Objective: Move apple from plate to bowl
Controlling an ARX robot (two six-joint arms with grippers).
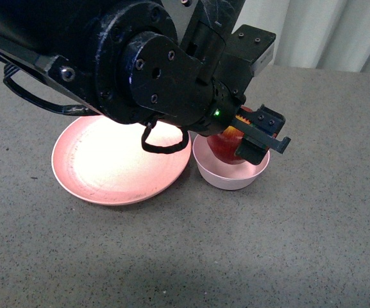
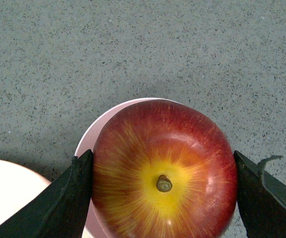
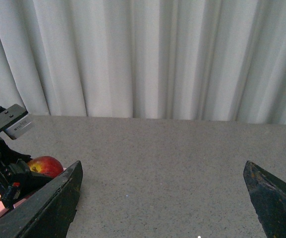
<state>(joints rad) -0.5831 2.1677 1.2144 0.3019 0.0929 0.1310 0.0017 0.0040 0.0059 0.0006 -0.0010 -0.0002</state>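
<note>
The dark-red apple (image 1: 226,145) with a yellow patch round its stem is held just above the small pale-pink bowl (image 1: 231,172), stem up. My left gripper (image 1: 239,142) is shut on the apple (image 2: 165,171), one black finger on each side; the bowl's rim (image 2: 95,134) shows just behind the fruit. The wide salmon-pink plate (image 1: 120,160) lies left of the bowl with nothing on it, and its edge (image 2: 9,186) shows in the left wrist view. My right gripper (image 3: 162,198) is open over bare table, with the apple (image 3: 46,165) far off to its side.
The left arm's dark body (image 1: 127,58) hangs over the plate's far side, with a black cable loop (image 1: 162,141) dangling above the plate. Grey speckled tabletop (image 1: 268,244) surrounds the dishes. A white curtain (image 3: 147,54) closes off the far edge.
</note>
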